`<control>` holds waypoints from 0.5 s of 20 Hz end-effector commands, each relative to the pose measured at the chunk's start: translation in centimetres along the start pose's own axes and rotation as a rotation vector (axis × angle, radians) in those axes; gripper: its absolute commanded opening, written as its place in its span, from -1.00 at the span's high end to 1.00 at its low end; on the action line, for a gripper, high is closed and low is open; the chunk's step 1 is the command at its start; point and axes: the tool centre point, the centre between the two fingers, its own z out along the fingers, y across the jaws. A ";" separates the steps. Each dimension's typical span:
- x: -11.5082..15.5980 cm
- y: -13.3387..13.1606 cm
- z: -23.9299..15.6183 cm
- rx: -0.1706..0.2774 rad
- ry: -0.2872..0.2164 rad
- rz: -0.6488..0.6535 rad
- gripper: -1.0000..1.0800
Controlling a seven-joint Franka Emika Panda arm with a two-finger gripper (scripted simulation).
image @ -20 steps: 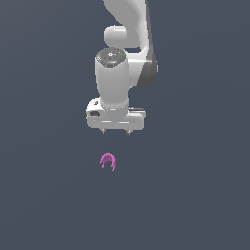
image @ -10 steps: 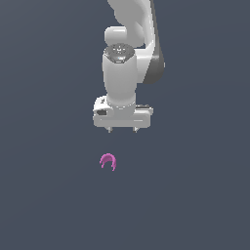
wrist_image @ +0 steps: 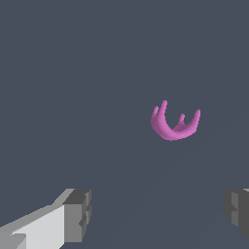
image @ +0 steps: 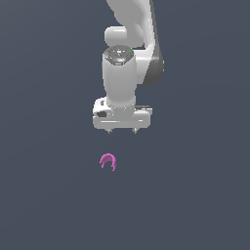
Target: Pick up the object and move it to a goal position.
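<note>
White two-fingered gripper [image: 122,131] hangs spread wide, nothing between its fingers. The tiny magenta-pink horseshoe-shaped object [image: 108,161] lies on the flat dark grey counter [image: 44,195], below it and slightly toward the exterior view's left, well apart. This looks like the approach: next, centre over it, descend, close. Open room all round, no edges showing.

A plain, dark slate-grey table [image: 49,195] fills both views, uniform in colour and bare of markings, seams or edges. In the wrist view the same flat grey surface reaches every border.
</note>
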 end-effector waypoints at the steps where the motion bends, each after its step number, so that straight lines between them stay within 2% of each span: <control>1: 0.1 0.1 0.2 -0.001 -0.001 -0.028 -0.92; 10: 1.0 0.9 1.6 -0.009 -0.010 -0.203 -0.92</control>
